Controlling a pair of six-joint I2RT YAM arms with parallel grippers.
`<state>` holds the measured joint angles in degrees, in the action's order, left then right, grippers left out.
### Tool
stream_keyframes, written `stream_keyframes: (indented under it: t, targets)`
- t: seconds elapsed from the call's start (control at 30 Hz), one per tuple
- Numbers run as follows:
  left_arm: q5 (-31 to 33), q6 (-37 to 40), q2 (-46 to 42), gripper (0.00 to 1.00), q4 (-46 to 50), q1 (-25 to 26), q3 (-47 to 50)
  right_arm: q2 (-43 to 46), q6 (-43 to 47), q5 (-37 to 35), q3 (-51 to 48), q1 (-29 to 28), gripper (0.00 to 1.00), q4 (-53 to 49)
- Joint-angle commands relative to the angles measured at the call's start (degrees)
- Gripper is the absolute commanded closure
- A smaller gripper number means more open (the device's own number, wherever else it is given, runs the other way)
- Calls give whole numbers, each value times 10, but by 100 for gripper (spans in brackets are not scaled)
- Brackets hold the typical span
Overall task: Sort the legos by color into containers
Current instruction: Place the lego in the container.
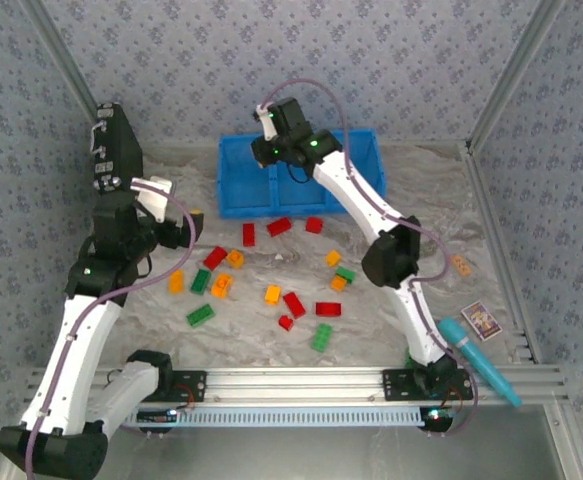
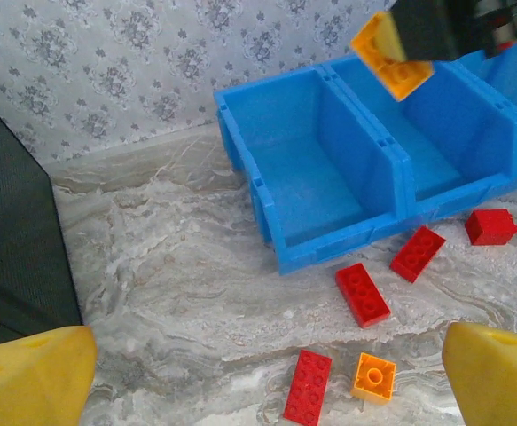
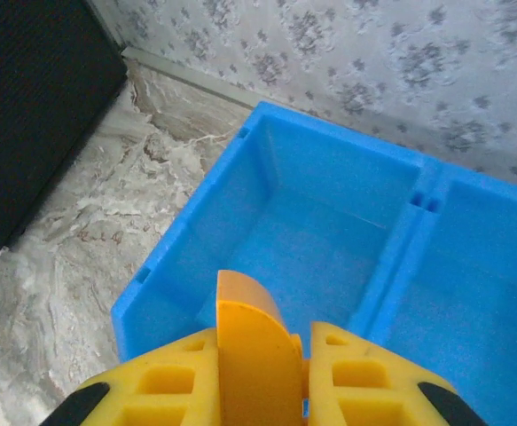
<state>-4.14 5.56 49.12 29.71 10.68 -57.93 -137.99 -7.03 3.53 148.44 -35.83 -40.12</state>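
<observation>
The right gripper is clamped on an orange brick above the left end compartment of the bin. The drop looks to be in hand, and the next move probably only calls for opening the jaws. The left gripper hangs wide open and empty over the loose bricks.

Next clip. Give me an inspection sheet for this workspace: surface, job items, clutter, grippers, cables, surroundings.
Surface: marbled grey-white table, no spills seen.
Job's things: red, orange and green legos scattered in front of the blue bin; the compartments seen from the wrist views hold no bricks.
Clutter: black case at left rear; cyan tube and printed card at right front.
Grippers: right gripper shut on an orange brick above the bin; left gripper open, empty.
Cables: purple cable looped along each arm, clear of the bricks.
Surroundings: patterned walls, aluminium rail at the near edge.
</observation>
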Motion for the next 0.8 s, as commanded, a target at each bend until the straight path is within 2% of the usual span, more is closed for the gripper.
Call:
stream_keyframes:
  t: [0.0, 0.17, 0.27, 0.43, 0.6, 0.77]
  targets:
    - [-12, 8, -14, 0, -21, 4, 3, -58, 4, 29, 51, -3, 79, -17]
    - [-4, 14, -21, 0, -20, 4, 7, -72, 1, 42, -4, -10, 79, 80]
    - [-2, 16, -26, 0, -22, 4, 12, -88, -4, 49, 0, -12, 76, 96]
    - [-3, 13, -25, 0, -25, 5, 17, -95, 0, 53, -1, -13, 66, 87]
    - [-2, 10, -18, 0, -31, 5, 21, -49, 13, 44, -50, -12, 59, 82]
    - [1, 7, -12, 0, -32, 5, 14, 16, 29, 23, -118, -12, 59, 63]
